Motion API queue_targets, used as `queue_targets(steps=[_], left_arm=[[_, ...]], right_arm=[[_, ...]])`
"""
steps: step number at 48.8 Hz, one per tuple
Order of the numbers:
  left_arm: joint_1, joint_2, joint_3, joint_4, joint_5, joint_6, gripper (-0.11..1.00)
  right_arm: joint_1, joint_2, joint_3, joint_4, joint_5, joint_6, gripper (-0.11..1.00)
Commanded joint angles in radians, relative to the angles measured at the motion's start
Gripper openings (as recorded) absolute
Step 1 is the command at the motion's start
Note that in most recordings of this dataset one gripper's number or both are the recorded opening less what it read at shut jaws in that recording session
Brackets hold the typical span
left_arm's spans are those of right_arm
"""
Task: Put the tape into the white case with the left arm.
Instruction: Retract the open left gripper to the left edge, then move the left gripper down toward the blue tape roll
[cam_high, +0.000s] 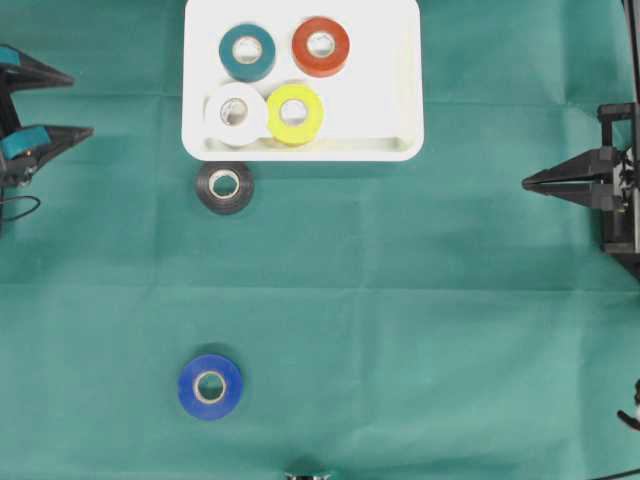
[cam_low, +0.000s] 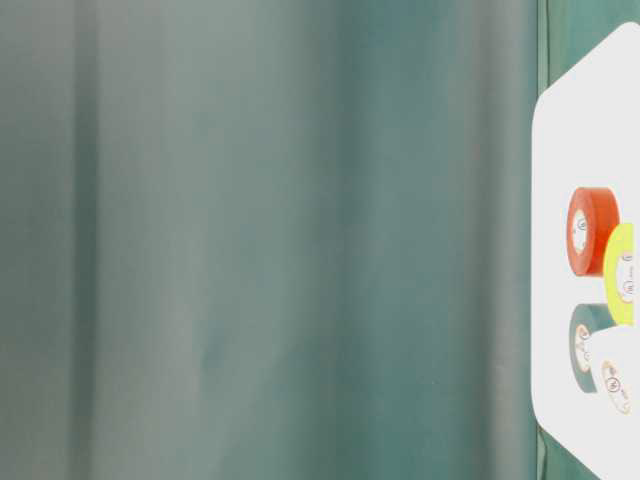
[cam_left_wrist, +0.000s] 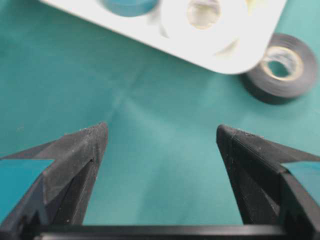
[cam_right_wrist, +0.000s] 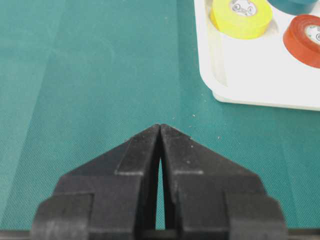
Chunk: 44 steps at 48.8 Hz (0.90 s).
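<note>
Overhead, the left gripper (cam_high: 78, 103) sits at the far left edge, its two teal-banded fingers spread wide with nothing between them. To its right lies the white case (cam_high: 400, 90), near the top of the green cloth (cam_high: 420, 300), holding four rolls: a teal tape (cam_high: 247, 51) and a red tape (cam_high: 320, 46) in the back row, a white tape (cam_high: 233, 112) and a yellow tape (cam_high: 295, 113) in front, the last two touching. Just below the case's lower left corner, outside it on the cloth, rests a black tape (cam_high: 225, 186). Well apart from that, toward the bottom, lies a blue tape (cam_high: 210, 386). At the right edge the right gripper (cam_high: 530, 183) points inward, its fingers pressed together and holding nothing.

Only the overhead view shows the blue roll. The left wrist view shows the wide-open left gripper (cam_left_wrist: 162, 137) over bare cloth, with the case's corner (cam_left_wrist: 240, 55) and the black tape (cam_left_wrist: 280, 67) just beside it at upper right. The table-level view is mostly blurred green; the case (cam_low: 570, 180) appears at its right edge with the four rolls, and neither gripper shows. The right wrist view confirms the right gripper (cam_right_wrist: 160, 127) is clenched, tips meeting, with the yellow tape (cam_right_wrist: 241, 16) and red tape (cam_right_wrist: 305, 32) in the case (cam_right_wrist: 250, 85) beyond.
</note>
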Motion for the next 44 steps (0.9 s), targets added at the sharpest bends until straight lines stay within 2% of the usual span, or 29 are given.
queue_targets(steps=[1,7,15,20,36,44], left_arm=[[-0.052,0.005,-0.009,0.003,-0.009,0.005,0.9],[-0.123,0.003,-0.006,0.006,-0.015,0.017,0.9],[-0.213,-0.009,0.003,0.005,-0.028,0.101,0.9],[-0.268,-0.032,0.011,0.005,-0.028,0.129,0.9],[-0.454,-0.155,0.049,0.002,-0.035,0.129,0.87],[-0.505,-0.149,0.052,0.002,-0.041,0.13,0.83]], right_arm=[[0.0,0.005,-0.012,-0.002,-0.009,0.002,-0.1],[0.0,0.005,-0.011,-0.002,-0.009,0.002,-0.1],[-0.002,0.005,-0.011,0.0,-0.009,0.002,-0.1],[-0.002,0.005,-0.011,-0.002,-0.009,0.002,-0.1],[0.0,0.005,-0.011,0.0,-0.009,0.002,-0.1],[-0.002,0.005,-0.012,0.0,-0.009,0.002,-0.1]])
